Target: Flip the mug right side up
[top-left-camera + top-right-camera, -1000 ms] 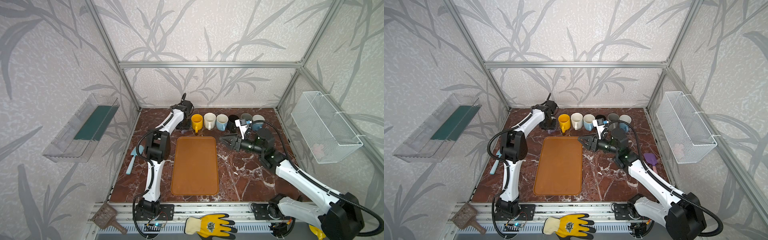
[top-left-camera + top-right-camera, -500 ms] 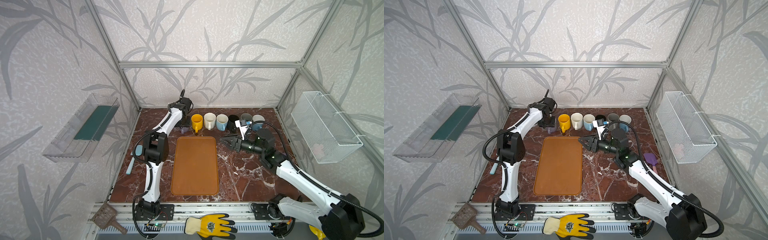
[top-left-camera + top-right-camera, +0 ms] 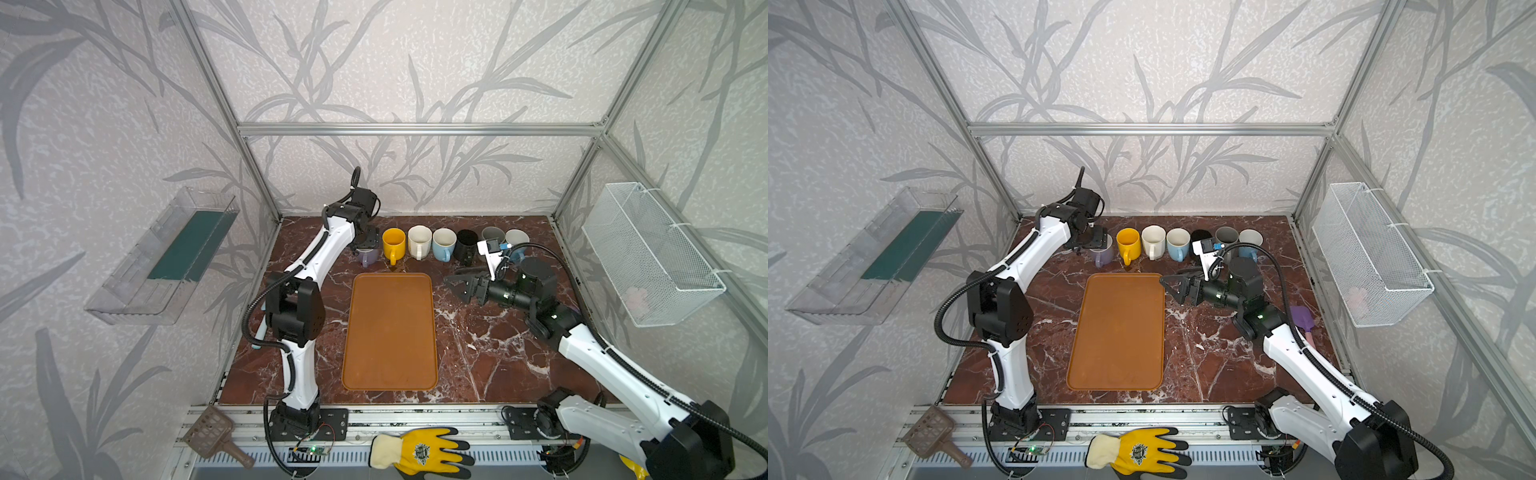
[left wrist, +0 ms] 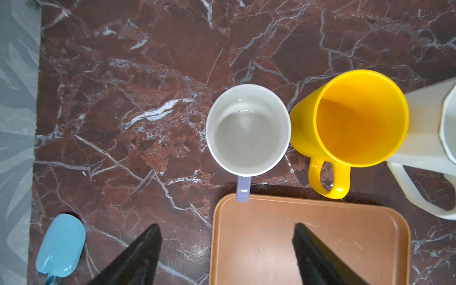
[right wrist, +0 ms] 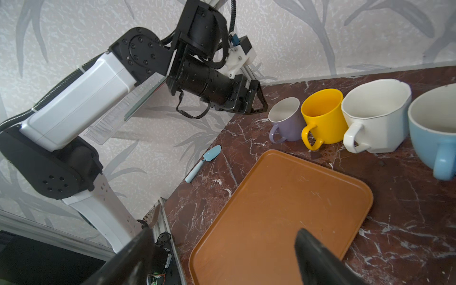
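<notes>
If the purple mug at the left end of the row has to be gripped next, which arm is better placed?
Left, probably. The left gripper hangs right above the upright purple mug, jaws open and empty. The right gripper hovers by the orange tray, farther off.

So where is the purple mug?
In both top views the purple mug stands upright at the left end of the mug row at the back, next to the yellow mug, just behind the orange tray.
</notes>
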Controlling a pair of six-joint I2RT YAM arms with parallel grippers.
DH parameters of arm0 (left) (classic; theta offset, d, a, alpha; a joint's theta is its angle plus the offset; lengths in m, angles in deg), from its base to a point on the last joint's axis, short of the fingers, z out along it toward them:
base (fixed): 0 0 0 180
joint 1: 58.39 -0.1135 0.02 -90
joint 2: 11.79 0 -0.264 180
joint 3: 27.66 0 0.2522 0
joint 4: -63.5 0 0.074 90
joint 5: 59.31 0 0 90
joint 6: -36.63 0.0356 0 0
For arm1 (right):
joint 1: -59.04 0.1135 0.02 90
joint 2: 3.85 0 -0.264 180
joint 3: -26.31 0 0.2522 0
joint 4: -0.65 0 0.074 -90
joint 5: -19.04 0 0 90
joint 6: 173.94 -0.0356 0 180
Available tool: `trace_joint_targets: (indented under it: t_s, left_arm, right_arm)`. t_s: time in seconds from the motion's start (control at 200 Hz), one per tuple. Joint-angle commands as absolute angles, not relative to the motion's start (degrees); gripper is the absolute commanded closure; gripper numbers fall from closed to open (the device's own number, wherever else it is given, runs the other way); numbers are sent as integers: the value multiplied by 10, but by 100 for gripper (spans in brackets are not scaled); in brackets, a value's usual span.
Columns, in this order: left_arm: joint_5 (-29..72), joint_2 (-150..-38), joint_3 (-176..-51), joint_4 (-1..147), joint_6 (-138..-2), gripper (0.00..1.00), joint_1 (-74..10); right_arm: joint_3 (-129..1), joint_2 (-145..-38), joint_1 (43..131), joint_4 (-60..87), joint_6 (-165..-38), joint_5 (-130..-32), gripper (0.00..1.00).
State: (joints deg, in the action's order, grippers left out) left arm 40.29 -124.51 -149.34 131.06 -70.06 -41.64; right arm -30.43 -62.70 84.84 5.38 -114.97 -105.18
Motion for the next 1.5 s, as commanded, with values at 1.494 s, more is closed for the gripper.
trace_joint_targets:
  t_s: [1.494]
  left_arm:
    - [475, -780, -671, 488, -619, 1, -584]
  right_arm:
    - [-215, -547, 628, 156, -994, -751, 1]
